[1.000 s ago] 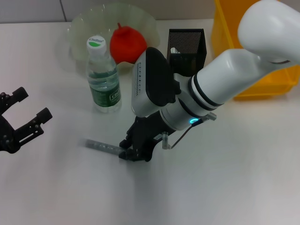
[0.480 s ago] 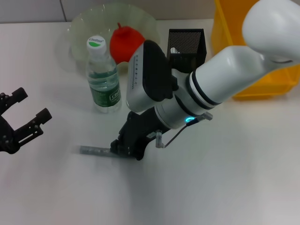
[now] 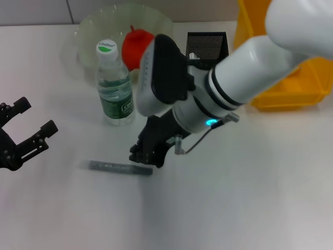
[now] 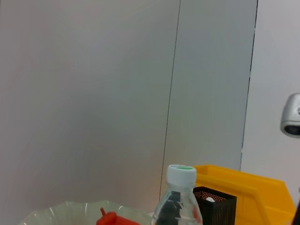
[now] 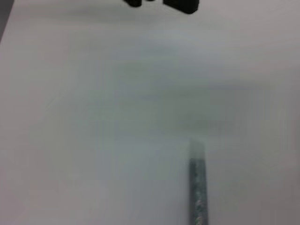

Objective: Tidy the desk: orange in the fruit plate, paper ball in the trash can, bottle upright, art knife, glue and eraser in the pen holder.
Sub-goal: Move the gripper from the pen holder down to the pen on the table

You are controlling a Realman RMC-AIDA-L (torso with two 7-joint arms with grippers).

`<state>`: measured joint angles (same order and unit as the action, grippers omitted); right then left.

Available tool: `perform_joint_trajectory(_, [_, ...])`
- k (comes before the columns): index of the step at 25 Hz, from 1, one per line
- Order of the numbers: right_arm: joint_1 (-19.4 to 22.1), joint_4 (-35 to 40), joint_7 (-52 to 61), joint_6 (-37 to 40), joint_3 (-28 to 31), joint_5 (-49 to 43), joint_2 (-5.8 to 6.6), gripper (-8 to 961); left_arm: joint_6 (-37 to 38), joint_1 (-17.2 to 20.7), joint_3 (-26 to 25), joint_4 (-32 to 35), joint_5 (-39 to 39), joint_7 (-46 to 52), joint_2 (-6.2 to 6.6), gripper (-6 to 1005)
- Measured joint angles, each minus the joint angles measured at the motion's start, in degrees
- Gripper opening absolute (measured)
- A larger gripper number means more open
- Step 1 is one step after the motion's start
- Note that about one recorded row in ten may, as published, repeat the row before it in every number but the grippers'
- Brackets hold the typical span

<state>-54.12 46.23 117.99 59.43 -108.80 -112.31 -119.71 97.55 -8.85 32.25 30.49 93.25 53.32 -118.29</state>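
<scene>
Progress is judged as partial. The bottle (image 3: 115, 86) is found standing upright on the worktop (image 3: 250, 198), its cap uppermost, so that item is regarded as done. A red-orange fruit (image 3: 136, 48), taken to be the orange of the task, is seen resting in the translucent fruit plate (image 3: 88, 31) behind the bottle; that item also appears done. The black mesh pen holder (image 3: 207, 48) stands beside the plate, with a small white object visible inside it; whether this is the eraser or the glue cannot be determined. No paper ball is seen on the worktop. A yellow bin (image 3: 291, 78) stands at the far right; if it serves as the trash can, its contents are not shown.

One item is clearly outstanding: a slim grey stick, judged to be the art knife (image 3: 119, 167), lies flat on the worktop in front of the bottle, well apart from the pen holder. In the right wrist view its end (image 5: 198, 187) is seen lying on bare surface.

The right gripper (image 3: 147, 152) is positioned just above the knife's near end, at or very near it. How far its fingers are parted cannot be told from these views, but nothing is held. The left gripper (image 3: 25, 136) is held to the far left, its fingers spread wide and holding nothing.
</scene>
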Motion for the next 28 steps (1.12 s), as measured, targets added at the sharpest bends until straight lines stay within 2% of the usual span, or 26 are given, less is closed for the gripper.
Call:
perform_joint_trajectory(2, [-1.28, -1.27, 0.78, -0.17, -0.13, 0.01, -0.08, 4, 0.0, -0.02, 0.0, 0.0, 0.0, -0.05, -0.01, 834])
perform_joint_trajectory(5, [-7.56, -8.11, 2.93, -1.38, -2.87, 3.38, -0.17, 91, 0.01, -0.18, 0.0, 0.0, 0.04, -0.31, -0.01, 834])
perform_joint_trajectory(8, [-8.65, -9.09, 2.67, -2.3, -5.33, 6.85, -0.18, 177, 0.02, -0.24, 0.0, 0.0, 0.04, -0.42, -0.01, 834])
perform_joint_trajectory(10, [-8.48, -8.47, 2.4, -2.87, -7.15, 8.53, -0.18, 399, 0.02, -0.28, 0.0, 0.0, 0.04, -0.5, 0.0, 834])
perform_joint_trajectory(15, [-8.16, -8.36, 2.34, -4.74, -11.64, 11.74, -0.17, 395, 0.04, -0.29, 0.0, 0.0, 0.01, -0.5, -0.08, 834])
perform_joint_trajectory(20, [-6.97, -8.12, 2.33, -6.67, -13.63, 11.97, -0.16, 391, 0.07, -0.38, 0.0, -0.15, -0.06, -0.5, -0.09, 835])
perform_joint_trajectory(28, [-5.49, -7.8, 2.25, -8.81, -14.06, 12.03, -0.17, 392, 0.27, -0.38, 0.0, -0.88, -0.09, -0.57, -0.1, 834])
